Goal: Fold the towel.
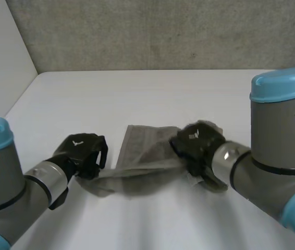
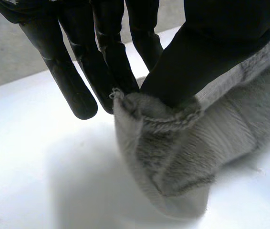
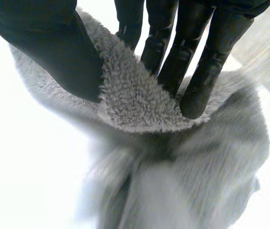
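Note:
A grey towel (image 1: 145, 148) lies near the middle of the white table, its near edge lifted and stretched between both hands. My left hand (image 1: 85, 152) pinches the towel's near left corner (image 2: 173, 143) between thumb (image 2: 197, 52) and fingers (image 2: 101, 62). My right hand (image 1: 197, 143) pinches the near right corner; in its wrist view the fluffy cloth (image 3: 135, 95) sits between the thumb (image 3: 54, 52) and fingers (image 3: 197, 62). The rest of the towel hangs and lies below the hands.
The white table (image 1: 152, 94) stretches to a grey back wall (image 1: 163, 31); a white side wall (image 1: 1, 47) stands at the left. Bare table surrounds the towel on all sides.

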Robot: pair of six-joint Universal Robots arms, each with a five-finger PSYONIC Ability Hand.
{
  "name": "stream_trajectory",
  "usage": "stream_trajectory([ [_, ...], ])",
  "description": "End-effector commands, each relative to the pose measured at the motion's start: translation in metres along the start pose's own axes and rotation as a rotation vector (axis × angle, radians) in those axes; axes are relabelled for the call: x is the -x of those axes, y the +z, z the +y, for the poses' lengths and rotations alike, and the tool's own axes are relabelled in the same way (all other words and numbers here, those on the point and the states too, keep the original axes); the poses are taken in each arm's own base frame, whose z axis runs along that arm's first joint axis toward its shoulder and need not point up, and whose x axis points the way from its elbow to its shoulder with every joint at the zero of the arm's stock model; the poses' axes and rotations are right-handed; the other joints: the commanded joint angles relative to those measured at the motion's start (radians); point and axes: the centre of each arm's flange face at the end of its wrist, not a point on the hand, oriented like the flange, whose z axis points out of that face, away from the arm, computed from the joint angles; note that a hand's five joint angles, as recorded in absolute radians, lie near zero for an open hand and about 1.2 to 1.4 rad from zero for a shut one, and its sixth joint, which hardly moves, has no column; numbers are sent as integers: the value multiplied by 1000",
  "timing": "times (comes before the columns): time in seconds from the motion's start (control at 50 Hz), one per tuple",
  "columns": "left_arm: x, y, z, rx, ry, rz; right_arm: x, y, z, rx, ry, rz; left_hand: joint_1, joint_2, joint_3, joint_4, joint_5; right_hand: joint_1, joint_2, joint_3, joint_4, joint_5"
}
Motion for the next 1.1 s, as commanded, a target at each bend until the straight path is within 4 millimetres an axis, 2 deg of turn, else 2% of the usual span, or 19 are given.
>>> stream_trajectory([
  [0.02,-12,14,3,14,21,44,2,-3,19,156,-125,-71,201,179,180,178,183,423,220,215,206,246],
  [0.18,-19,48,-10,-29,40,69,-11,20,-1,54,-159,0,201,179,180,178,183,423,220,215,206,246],
  [0.26,-15,72,-30,-91,73,60,-22,38,-15,6,-167,41,201,179,180,178,183,423,220,215,206,246],
  [0.34,-14,79,-39,-109,77,56,-23,45,-17,-2,-170,48,201,179,180,178,183,423,220,215,206,246],
  [0.4,-15,75,-39,-97,67,61,-18,46,-14,6,-165,28,201,179,180,178,183,423,220,215,206,246],
  [0.42,-17,71,-39,-98,62,64,-16,46,-10,16,-156,19,38,16,18,16,20,423,220,215,206,246],
  [0.44,-17,71,-39,-98,62,64,-16,46,-10,16,-156,19,37,15,16,14,19,423,220,215,206,246],
  [0.46,-18,65,-41,-102,55,65,-14,46,-6,26,-153,13,-571,-593,-591,-593,-589,423,220,215,206,246],
  [0.48,-19,58,-44,-111,41,68,-12,46,-3,31,-150,8,-850,-872,-870,-872,-868,423,220,215,206,246],
  [0.52,-20,52,-45,-112,18,68,-12,47,-2,23,-145,15,-966,-988,-987,-988,-984,423,220,215,206,246],
  [0.56,-22,45,-45,-109,-14,73,-12,49,-2,10,-131,24,-988,-1010,-1008,-1010,-1006,423,220,215,206,246],
  [0.6,-37,26,-41,-99,-99,111,-15,52,-3,-26,-84,49,-988,-1010,-1008,-1010,-1006,423,220,215,206,246],
  [0.62,-37,26,-41,-99,-100,111,-15,53,-3,-26,-84,49,-988,-1010,-1008,-1010,-1006,423,220,215,206,246],
  [0.66,-51,12,-33,-72,-209,147,-16,55,-4,-50,-15,62,-985,-1007,-1005,-1007,-1003,423,220,215,206,246],
  [0.72,-59,3,-20,-24,-327,148,-17,56,-2,-52,45,60,-985,-1007,-1005,-1007,-1003,423,220,215,206,246],
  [0.78,-64,0,-12,2,-374,145,-16,57,-1,-60,101,60,-985,-1007,-1005,-1007,-1003,423,220,215,206,246],
  [0.88,-90,-4,15,86,-423,155,-14,60,5,-72,174,63,-982,-1004,-1002,-1004,-1000,423,220,215,206,246],
  [1.0,-99,1,30,66,-407,82,-11,59,13,-90,275,67,-976,-998,-997,-998,-994,423,220,215,206,246],
  [1.1,-101,3,33,19,-415,20,-10,57,17,-110,354,71,-973,-995,-994,-995,-991,423,220,215,206,246],
])
